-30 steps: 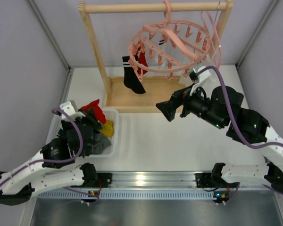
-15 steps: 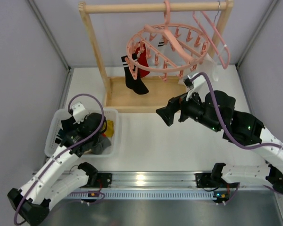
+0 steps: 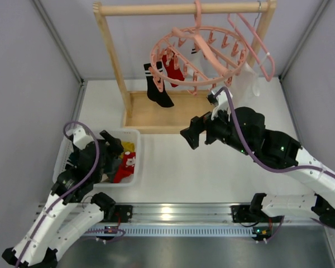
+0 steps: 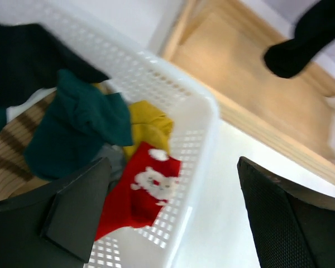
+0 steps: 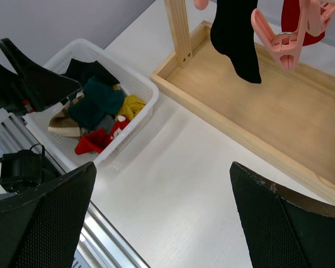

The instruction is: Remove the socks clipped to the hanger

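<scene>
My left end effector (image 4: 173,167) and right end effector (image 5: 162,167) both gape, empty; the black sock (image 3: 156,92) looks limp, light; I'd pinch below its hanger (image 3: 214,55) clip.

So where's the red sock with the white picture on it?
Top view, lower left: the red sock lies in the white basket by its right wall, beside a yellow sock.

Bright, even light with soft shadows (left wrist view noticeably blurred).
</scene>
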Motion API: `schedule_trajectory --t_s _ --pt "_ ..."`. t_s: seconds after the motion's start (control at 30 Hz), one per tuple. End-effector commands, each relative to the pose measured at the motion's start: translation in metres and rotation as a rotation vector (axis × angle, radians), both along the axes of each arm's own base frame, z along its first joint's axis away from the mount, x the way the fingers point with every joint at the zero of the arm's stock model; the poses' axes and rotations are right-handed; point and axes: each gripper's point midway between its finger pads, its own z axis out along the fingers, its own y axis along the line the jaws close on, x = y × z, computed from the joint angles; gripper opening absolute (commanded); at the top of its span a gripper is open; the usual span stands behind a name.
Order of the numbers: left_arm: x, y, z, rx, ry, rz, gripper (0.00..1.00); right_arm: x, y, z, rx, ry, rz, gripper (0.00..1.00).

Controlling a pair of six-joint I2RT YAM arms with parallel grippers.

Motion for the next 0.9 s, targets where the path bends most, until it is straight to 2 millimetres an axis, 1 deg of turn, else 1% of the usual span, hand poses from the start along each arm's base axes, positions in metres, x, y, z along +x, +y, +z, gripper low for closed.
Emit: schedule_trajectory --t_s 0.0,0.03,0.07,0.1,0.13,0.17,0.2,0.23,0.27,0.3,0.33,0.37,0.4,0.47,0.5,0.53,0.57,0.6,0.63,0.67,0.7,0.73,0.8,0.83,0.87 --pt "0.005 -0.035 0.051 -0.078 -0.122 -0.206 0.98 0.006 0.001 0.011 0.047 -0.037 -0.019 0.99" --pt "0.013 -0.051 0.055 -0.074 -0.138 -0.283 0.98 0.006 0.001 0.013 0.059 -0.043 -0.014 0.99" --pt "0.023 -0.068 0.069 -0.07 -0.2 -0.362 0.98 0.005 -0.001 0.016 0.075 -0.049 -0.015 1.0" --pt "0.023 -0.095 0.069 -0.103 -0.208 -0.496 0.98 0.002 0.0 0.012 0.077 -0.047 -0.003 0.99" --pt "0.026 -0.108 0.071 -0.109 -0.229 -0.558 0.98 0.002 0.001 0.015 0.098 -0.056 0.004 1.0" --pt "0.038 -0.127 0.075 -0.104 -0.291 -0.629 0.98 -0.002 -0.003 0.019 0.119 -0.066 0.01 0.99" --pt "0.038 -0.142 0.078 -0.116 -0.319 -0.709 0.98 -0.005 -0.002 0.015 0.12 -0.062 0.027 1.0" --pt "0.041 -0.152 0.079 -0.112 -0.349 -0.757 0.98 -0.007 -0.004 0.016 0.127 -0.065 0.033 1.0" --pt "0.051 -0.16 0.086 -0.087 -0.438 -0.779 0.98 -0.011 -0.009 0.021 0.146 -0.076 0.039 0.99" --pt "0.057 -0.163 0.088 -0.073 -0.469 -0.782 0.98 -0.013 -0.011 0.019 0.146 -0.076 0.047 0.99" --pt "0.065 -0.161 0.091 -0.053 -0.505 -0.76 0.98 -0.016 -0.013 0.02 0.147 -0.081 0.056 0.99" --pt "0.074 -0.163 0.08 -0.003 -0.506 -0.763 0.98 -0.02 -0.019 0.023 0.16 -0.089 0.062 0.99" --pt "0.08 -0.165 0.094 0.013 -0.584 -0.756 0.98 -0.023 -0.021 0.02 0.155 -0.091 0.07 0.99" --pt "0.092 -0.169 0.094 0.083 -0.617 -0.768 0.98 -0.028 -0.029 0.023 0.168 -0.108 0.075 0.99" --pt "0.104 -0.176 0.088 0.105 -0.614 -0.779 0.98 -0.028 -0.03 0.018 0.16 -0.108 0.079 1.0" --pt "0.115 -0.175 0.084 0.128 -0.606 -0.771 0.98 -0.03 -0.032 0.017 0.161 -0.113 0.084 0.99" --pt "0.123 -0.178 0.085 0.14 -0.619 -0.784 0.98 -0.032 -0.035 0.018 0.169 -0.123 0.086 0.99" --pt "0.137 -0.184 0.065 0.142 -0.577 -0.804 0.98 -0.033 -0.035 0.012 0.159 -0.12 0.091 0.99" --pt "0.15 -0.176 0.072 0.123 -0.613 -0.784 0.98 -0.033 -0.035 0.01 0.159 -0.122 0.095 0.99" --pt "0.156 -0.177 0.073 0.11 -0.624 -0.809 0.98 -0.035 -0.037 0.009 0.157 -0.129 0.1 0.99" --pt "0.165 -0.176 0.067 0.1 -0.617 -0.82 0.98 -0.035 -0.036 0.004 0.149 -0.128 0.107 0.99" --pt "0.184 -0.165 0.059 0.086 -0.609 -0.789 0.98 -0.037 -0.036 0.003 0.147 -0.131 0.117 0.99" --pt "0.202 -0.16 0.06 0.085 -0.626 -0.783 0.98 -0.038 -0.035 -0.004 0.128 -0.134 0.132 0.99" --pt "0.217 -0.153 0.052 0.095 -0.628 -0.766 0.98 -0.039 -0.036 -0.003 0.136 -0.14 0.137 1.0" --pt "0.224 -0.153 0.057 0.106 -0.651 -0.77 0.98 -0.039 -0.034 -0.009 0.121 -0.14 0.146 1.0"
